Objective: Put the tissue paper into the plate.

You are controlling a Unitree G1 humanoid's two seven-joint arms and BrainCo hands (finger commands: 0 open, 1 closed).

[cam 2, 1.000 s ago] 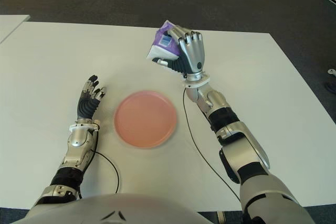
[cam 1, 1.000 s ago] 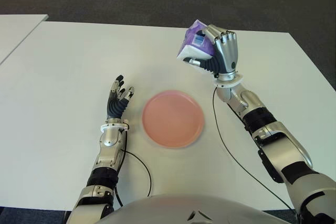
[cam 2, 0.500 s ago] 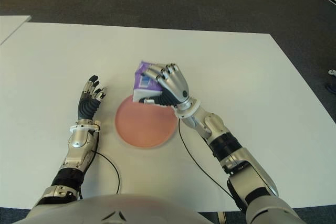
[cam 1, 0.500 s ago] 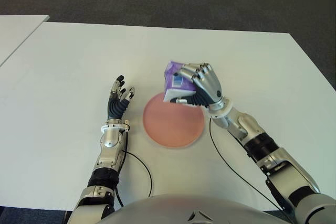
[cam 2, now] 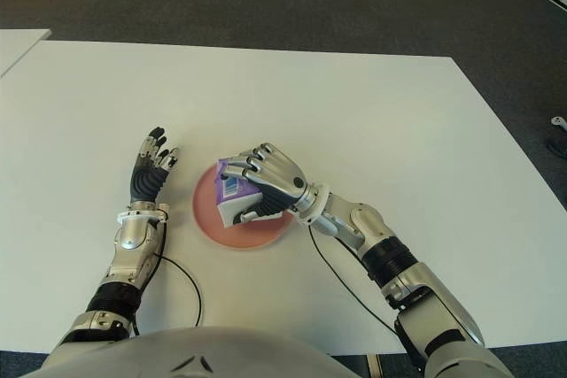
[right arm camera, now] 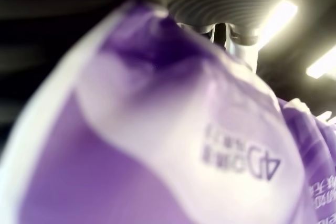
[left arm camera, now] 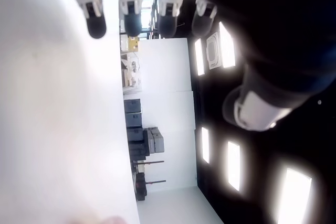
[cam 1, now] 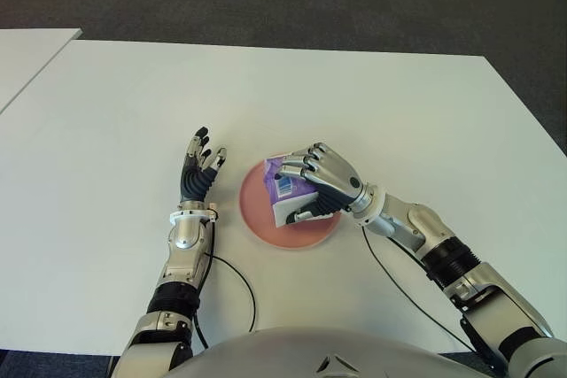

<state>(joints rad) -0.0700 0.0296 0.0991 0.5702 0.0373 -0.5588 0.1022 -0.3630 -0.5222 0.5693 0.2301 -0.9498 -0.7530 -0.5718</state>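
Observation:
A purple and white tissue pack (cam 1: 288, 196) is down over the pink plate (cam 1: 254, 212), with my right hand (cam 1: 321, 186) curled over it from above and the right, fingers still wrapped on it. The right wrist view is filled by the pack's purple wrapper (right arm camera: 173, 145). My left hand (cam 1: 200, 170) shows just left of the plate, fingers spread and pointing away from me, holding nothing. In the left wrist view its fingertips (left arm camera: 95, 22) stand straight and apart.
The white table (cam 1: 124, 112) stretches all round the plate. A second white table (cam 1: 22, 55) sits at the far left. Black cables (cam 1: 239, 285) run from both wrists toward my body. Dark carpet lies beyond the far edge.
My right hand has carried the tissue pack from high above the table's far side down and toward me, onto the plate. The left hand has not moved.

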